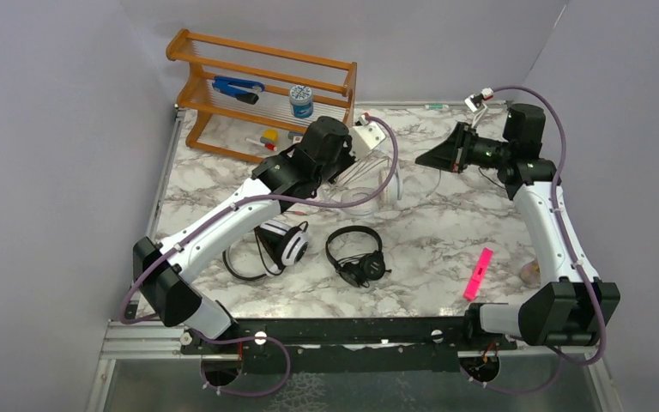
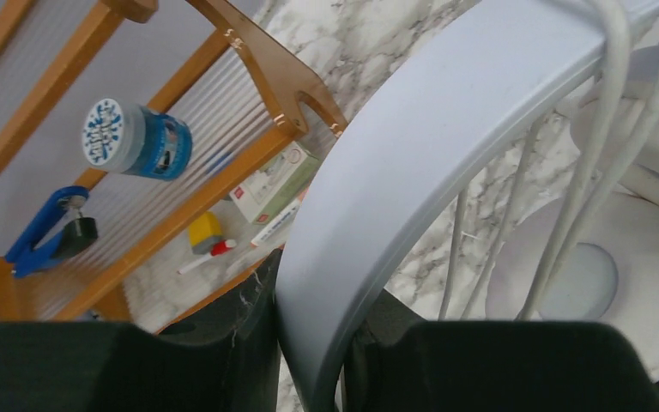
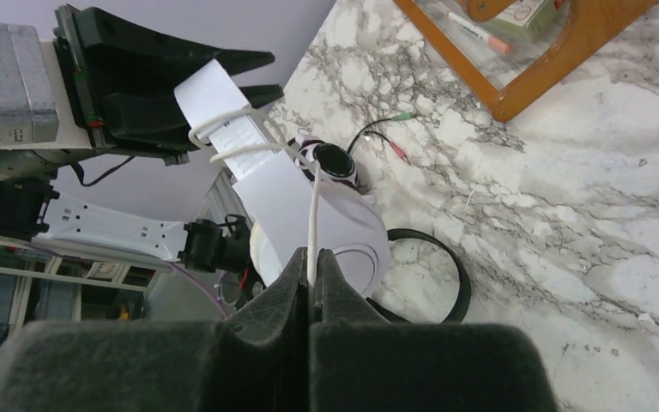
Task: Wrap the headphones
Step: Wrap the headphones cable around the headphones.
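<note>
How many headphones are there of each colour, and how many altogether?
White headphones with black ear pads: 1
All-black headphones: 1
All-white headphones: 1
Total: 3

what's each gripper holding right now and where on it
Left gripper clamps the all-white headphones by the headband; right gripper pinches their white cord.
</note>
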Tool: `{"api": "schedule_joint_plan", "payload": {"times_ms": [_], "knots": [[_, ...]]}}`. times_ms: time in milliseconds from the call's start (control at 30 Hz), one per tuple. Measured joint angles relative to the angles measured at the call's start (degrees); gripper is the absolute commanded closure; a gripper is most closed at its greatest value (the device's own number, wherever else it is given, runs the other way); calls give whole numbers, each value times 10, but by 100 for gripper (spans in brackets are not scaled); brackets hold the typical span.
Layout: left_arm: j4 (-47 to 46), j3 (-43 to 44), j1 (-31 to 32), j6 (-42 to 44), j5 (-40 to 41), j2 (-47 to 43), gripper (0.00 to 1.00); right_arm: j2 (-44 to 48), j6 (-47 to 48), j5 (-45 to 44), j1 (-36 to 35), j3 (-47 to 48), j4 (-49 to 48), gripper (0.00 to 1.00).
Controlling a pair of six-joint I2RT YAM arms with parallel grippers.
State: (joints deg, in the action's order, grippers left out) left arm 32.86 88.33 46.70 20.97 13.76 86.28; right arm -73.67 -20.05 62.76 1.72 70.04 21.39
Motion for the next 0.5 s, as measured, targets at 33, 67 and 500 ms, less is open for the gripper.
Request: {"api": "schedule_joint_plan", "payload": {"times_ms": [33, 67, 500], "knots": [[-16, -7, 1, 11, 11, 0, 100, -2, 5, -1, 0, 0, 10, 100], [-33, -14, 2, 24, 18, 0, 100, -5, 8, -2, 0, 0, 15, 100], [-110, -74, 37, 104, 18, 4, 100, -39, -75, 14, -5, 15, -32, 100]]}}
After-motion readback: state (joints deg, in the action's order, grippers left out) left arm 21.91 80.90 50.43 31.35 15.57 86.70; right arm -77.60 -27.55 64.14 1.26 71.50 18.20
